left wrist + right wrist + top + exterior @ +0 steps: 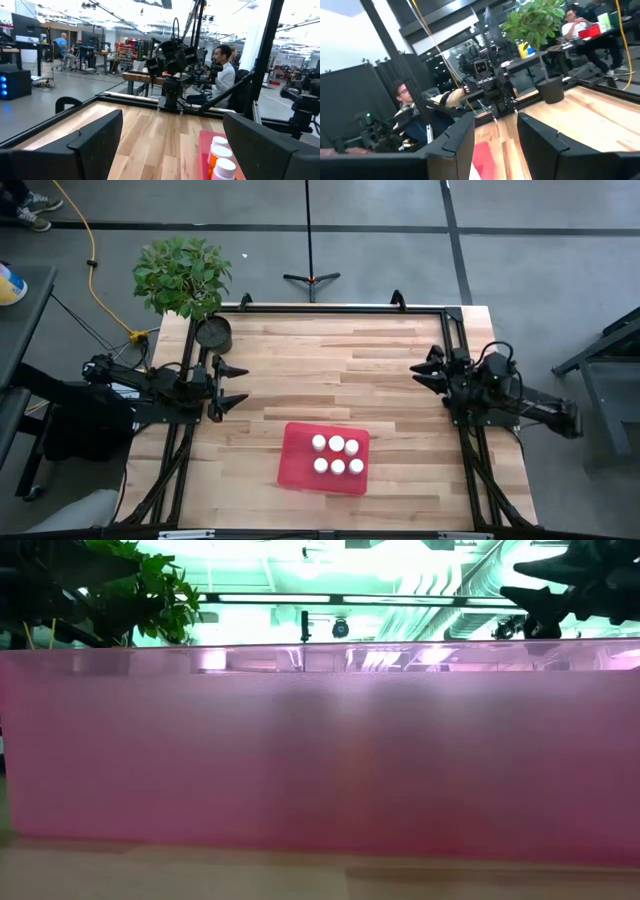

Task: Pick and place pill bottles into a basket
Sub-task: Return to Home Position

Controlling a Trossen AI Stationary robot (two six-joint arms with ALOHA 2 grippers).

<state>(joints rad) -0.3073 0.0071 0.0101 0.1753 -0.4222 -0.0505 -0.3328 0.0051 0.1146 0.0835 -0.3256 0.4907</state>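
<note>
High view puts all six pill bottles (338, 467) inside the basket (295, 460), in two rows of three. The basket lies near the edge of the table (330, 370) where the low camera sits, about midway between the left and right edges. No bottle shows on the bare tabletop, so the placing looks done and the step in hand is parking the arms. The left gripper (243, 384) hangs at the left edge and the right gripper (420, 366) at the right edge, the left splayed, the right partly shut, both empty. Next, I judge, each arm only needs to fold to rest, clear of the basket.
</note>
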